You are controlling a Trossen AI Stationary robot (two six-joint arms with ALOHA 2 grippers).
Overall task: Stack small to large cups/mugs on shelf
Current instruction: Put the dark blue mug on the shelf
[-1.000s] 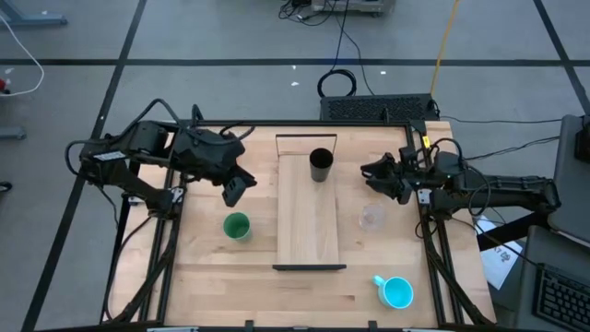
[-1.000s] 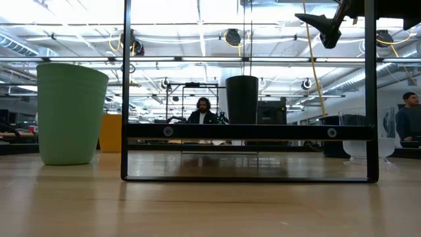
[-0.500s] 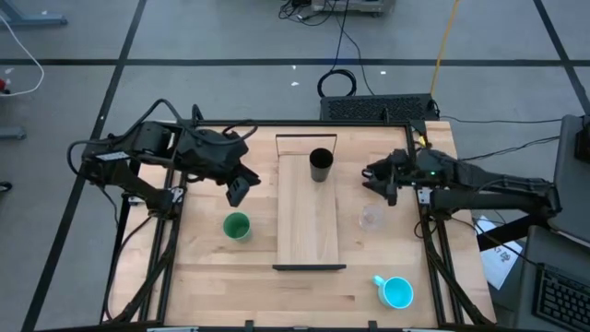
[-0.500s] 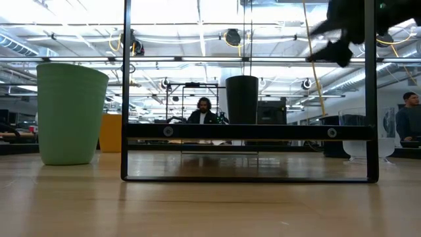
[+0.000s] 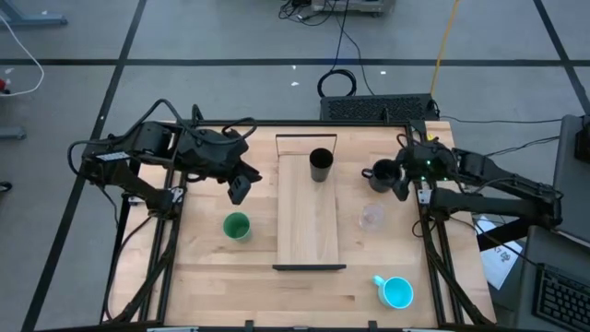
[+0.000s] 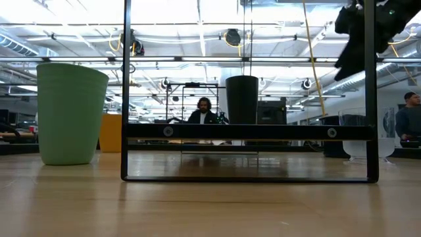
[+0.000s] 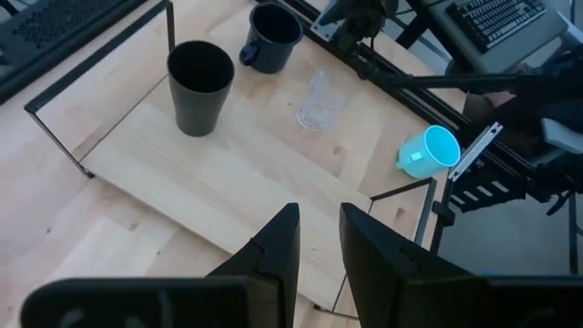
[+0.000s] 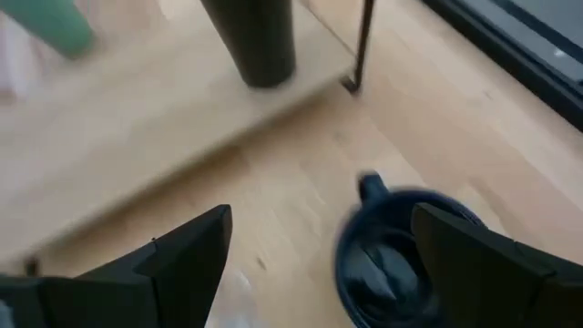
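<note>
The tall black cup (image 5: pixel 320 164) stands on the far end of the shelf (image 5: pixel 309 226). The dark mug (image 5: pixel 379 175) sits on the table to the right of the shelf, with the clear cup (image 5: pixel 371 217) nearer and the blue mug (image 5: pixel 397 292) near the front edge. The green cup (image 5: pixel 237 226) stands left of the shelf, and the orange cup (image 6: pixel 110 132) shows behind it in the low view. My right gripper (image 8: pixel 319 228) hangs open above the dark mug (image 8: pixel 405 260) without touching it. My left gripper (image 7: pixel 317 239), open by a narrow gap, hovers left of the shelf, beyond the green cup.
Black metal end frames (image 6: pixel 247 131) rise at both short ends of the shelf. A keyboard (image 5: pixel 378 108) lies past the table's far edge. People sit in the room behind the table. Bare wood (image 5: pixel 277 290) shows along the near edge.
My right gripper has drawn back toward the table's right edge and tipped its fingers downward. This uncovered the dark mug, which has stayed in place on the table. The left arm and the cups have kept still.
</note>
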